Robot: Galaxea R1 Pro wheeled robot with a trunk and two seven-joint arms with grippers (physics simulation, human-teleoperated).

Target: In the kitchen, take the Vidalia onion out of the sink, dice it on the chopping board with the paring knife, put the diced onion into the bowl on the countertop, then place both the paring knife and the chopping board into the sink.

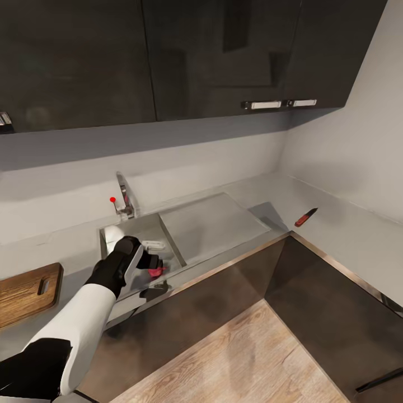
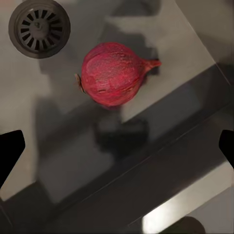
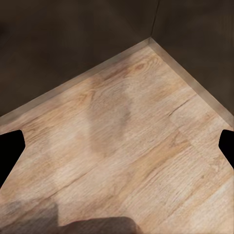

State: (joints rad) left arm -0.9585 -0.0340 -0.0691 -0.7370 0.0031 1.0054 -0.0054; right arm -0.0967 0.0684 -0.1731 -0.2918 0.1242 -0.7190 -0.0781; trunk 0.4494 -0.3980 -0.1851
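A red-skinned Vidalia onion (image 2: 114, 73) lies on the floor of the grey steel sink (image 1: 168, 238), close to the round drain (image 2: 39, 28). My left gripper (image 2: 117, 151) hangs open over the basin just above the onion (image 1: 159, 272), its dark fingertips (image 2: 9, 152) spread wide and touching nothing. The chopping board (image 1: 25, 291) rests on the countertop (image 1: 336, 224) left of the sink. Over at the right, past the drainboard, the paring knife (image 1: 306, 217) lies on the countertop. My right gripper (image 3: 117, 151) is open over wooden floor. The bowl is out of view.
A chrome tap (image 1: 124, 198) with a red knob (image 1: 112, 199) stands behind the basin. The flat drainboard (image 1: 212, 224) lies to its right. Dark wall cabinets (image 1: 212, 56) hang overhead, and dark base cabinets (image 1: 330, 302) flank the wooden floor (image 1: 246, 358).
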